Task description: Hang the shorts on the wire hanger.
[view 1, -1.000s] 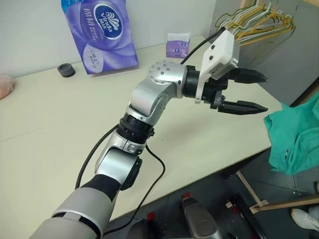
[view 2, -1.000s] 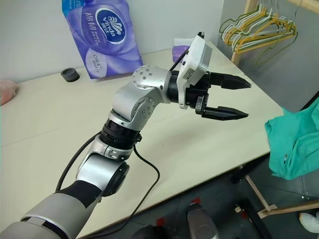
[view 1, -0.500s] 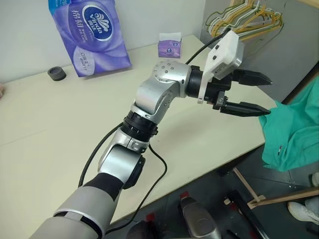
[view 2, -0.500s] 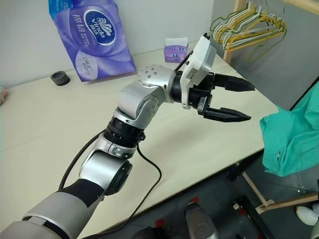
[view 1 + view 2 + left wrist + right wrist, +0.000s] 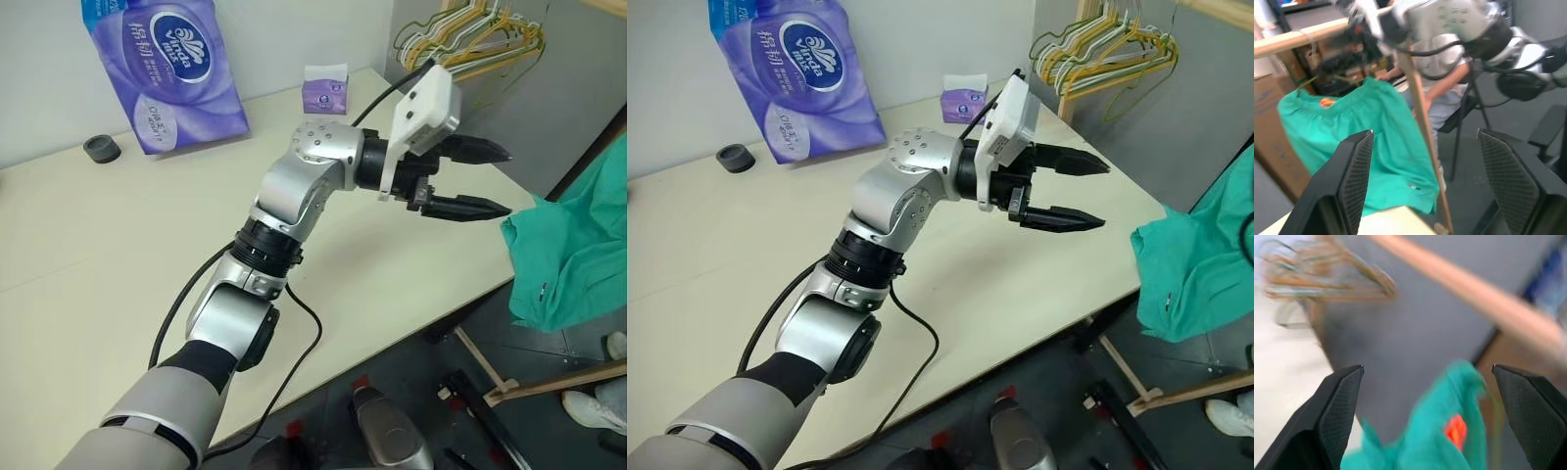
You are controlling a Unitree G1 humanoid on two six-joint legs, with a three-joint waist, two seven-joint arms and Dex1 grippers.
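The shorts now hang about as near the worktop's right edge as a second ago. The left claw has eased a little closer to them.

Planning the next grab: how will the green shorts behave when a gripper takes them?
The shorts hang in loose folds, so probably floppy, sagging around any pinch. Thin cloth looks light. The gathered waistband is likely thicker and may give a firmer hold.
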